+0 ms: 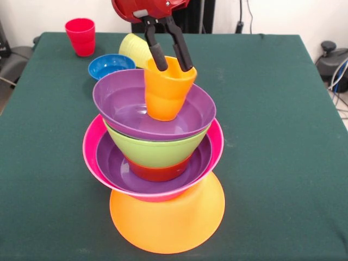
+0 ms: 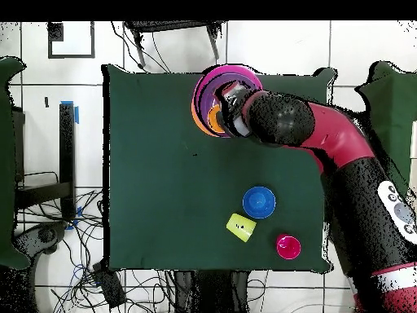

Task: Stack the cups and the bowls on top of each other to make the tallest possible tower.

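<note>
Atop the tower (image 1: 157,163) of six nested bowls, the open tool (image 1: 175,66) has its fingertips inside an orange cup (image 1: 166,89) standing in the top purple bowl (image 1: 125,103); blue bowl (image 1: 110,66), yellow cup (image 1: 135,50) and red cup (image 1: 81,36) wait on the counter (image 1: 272,136).

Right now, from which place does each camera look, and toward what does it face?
Front view: across the table from the robot, looking slightly down at the tower; only the hand, open with its fingertips inside the orange cup, shows.
Overhead view: above the green table, looking straight down; the whole red and black arm reaches up from the bottom right.
Both show the tower, blue bowl, yellow cup and red cup.
</note>
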Controlling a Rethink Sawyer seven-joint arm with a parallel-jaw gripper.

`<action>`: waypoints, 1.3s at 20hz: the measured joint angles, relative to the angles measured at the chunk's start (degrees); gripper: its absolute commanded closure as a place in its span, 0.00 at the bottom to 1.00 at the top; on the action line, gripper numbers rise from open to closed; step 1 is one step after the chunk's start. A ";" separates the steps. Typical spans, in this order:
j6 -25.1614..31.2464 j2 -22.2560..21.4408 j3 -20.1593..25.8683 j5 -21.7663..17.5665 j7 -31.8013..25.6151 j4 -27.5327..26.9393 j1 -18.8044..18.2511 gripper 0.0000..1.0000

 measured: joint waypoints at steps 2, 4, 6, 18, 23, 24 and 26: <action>0.00 -0.02 0.01 0.00 0.00 0.01 -0.09 0.00; 0.00 -0.18 0.02 0.00 0.00 0.20 -0.60 0.00; 0.02 -0.38 0.02 0.00 0.00 0.45 -1.00 0.00; 1.15 -4.99 0.79 0.08 0.00 7.81 -9.85 0.00; 1.12 -6.13 1.82 0.13 0.00 12.98 -13.76 0.00; 1.12 -6.23 1.97 0.12 0.00 13.67 -14.20 0.00; 0.74 -6.48 2.82 0.09 0.00 16.78 -16.06 0.00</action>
